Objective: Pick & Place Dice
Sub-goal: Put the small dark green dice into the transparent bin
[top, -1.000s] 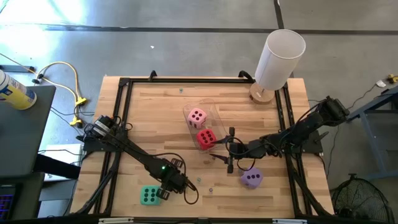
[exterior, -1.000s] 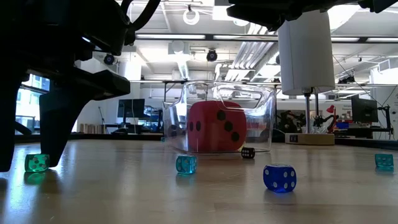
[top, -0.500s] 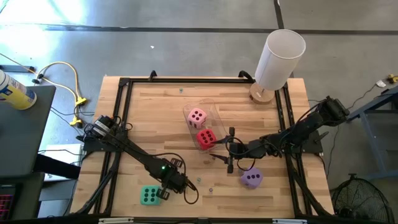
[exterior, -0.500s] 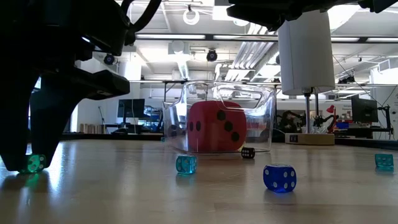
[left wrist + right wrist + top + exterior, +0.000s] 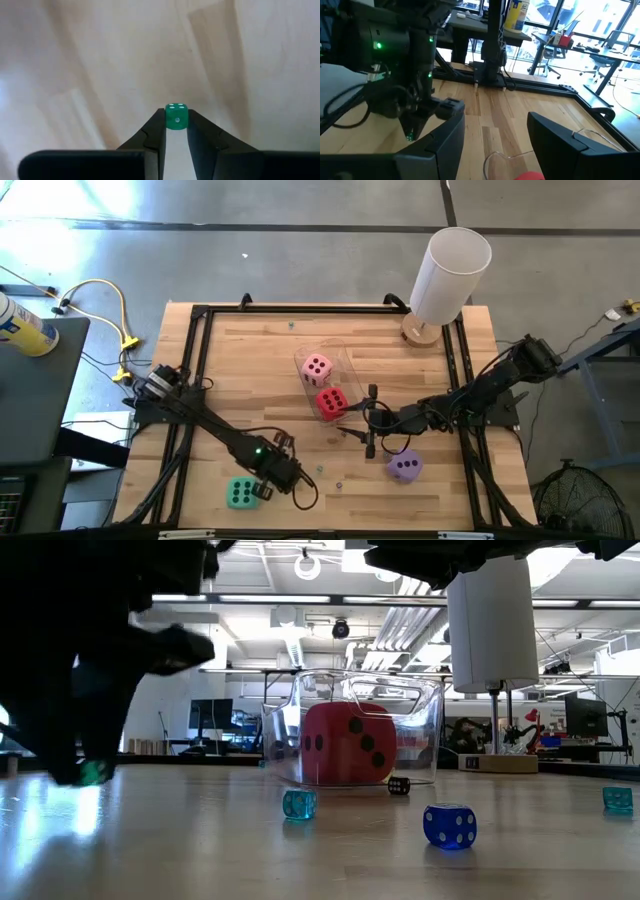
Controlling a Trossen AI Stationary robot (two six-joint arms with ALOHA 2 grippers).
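Pinching only the tip-held small green die, the left end effector risks flicking it onto the counter beside the big green die. The right end effector waits half apart near the clear bin.

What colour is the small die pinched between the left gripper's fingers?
Green, translucent with white pips. The small die shows best in the left wrist view, clamped in the left gripper.
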